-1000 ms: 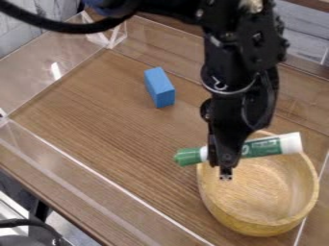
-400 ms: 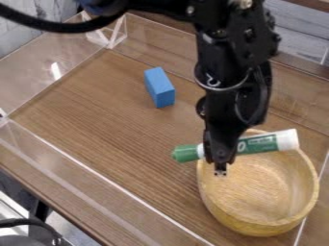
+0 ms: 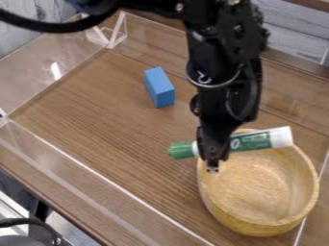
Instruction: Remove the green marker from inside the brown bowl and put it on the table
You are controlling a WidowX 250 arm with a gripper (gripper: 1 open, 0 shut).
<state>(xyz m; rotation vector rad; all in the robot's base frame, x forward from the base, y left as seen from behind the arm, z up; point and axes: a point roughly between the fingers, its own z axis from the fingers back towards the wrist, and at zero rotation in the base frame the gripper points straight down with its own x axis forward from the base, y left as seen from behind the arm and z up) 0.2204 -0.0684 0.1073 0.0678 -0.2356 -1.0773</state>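
Observation:
The green marker [image 3: 251, 142] hangs level, white barrel with a green cap at its left end, just above the far-left rim of the brown bowl [image 3: 306, 187]. My gripper [image 3: 215, 159] points down and is shut on the marker's cap end, with its fingertips dipping just past the marker over the rim. The marker's capped end sticks out beyond the bowl over the table [image 3: 90, 115]. The bowl sits at the right front of the table, and nothing shows inside it.
A blue block [image 3: 160, 86] lies on the table, left of the arm and behind the bowl. Low clear acrylic walls [image 3: 58, 161] edge the table at the left, front and back. The black arm [image 3: 225, 48] reaches down from the top.
My gripper and the held marker have edged slightly left and up relative to the bowl. The grip is unchanged, and the bowl and block have not moved.

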